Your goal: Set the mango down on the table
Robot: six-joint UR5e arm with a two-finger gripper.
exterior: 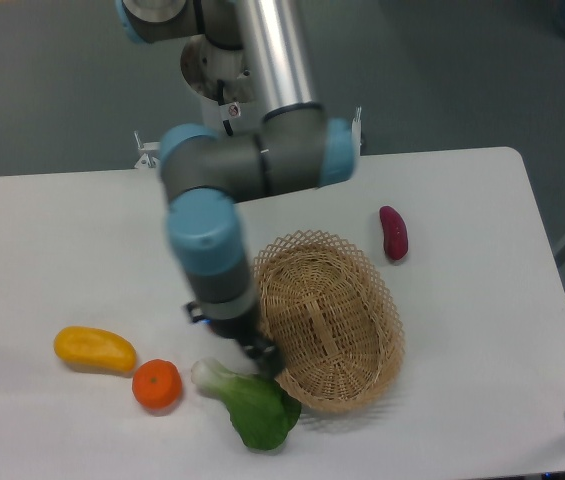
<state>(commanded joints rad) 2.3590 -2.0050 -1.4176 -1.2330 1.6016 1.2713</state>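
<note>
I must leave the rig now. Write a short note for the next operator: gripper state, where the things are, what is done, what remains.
Gripper: over the table beside the basket, above the leafy green; it is open.
Mango: lying on the table at the front left, next to the orange, apart from the gripper.
Done: mango is on the table.
Left: only to lift the arm away.

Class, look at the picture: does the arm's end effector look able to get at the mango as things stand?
Probably yes. The mango lies in the open on the table, left of the orange; nothing covers it. The end effector is above the table beside the basket.
</note>
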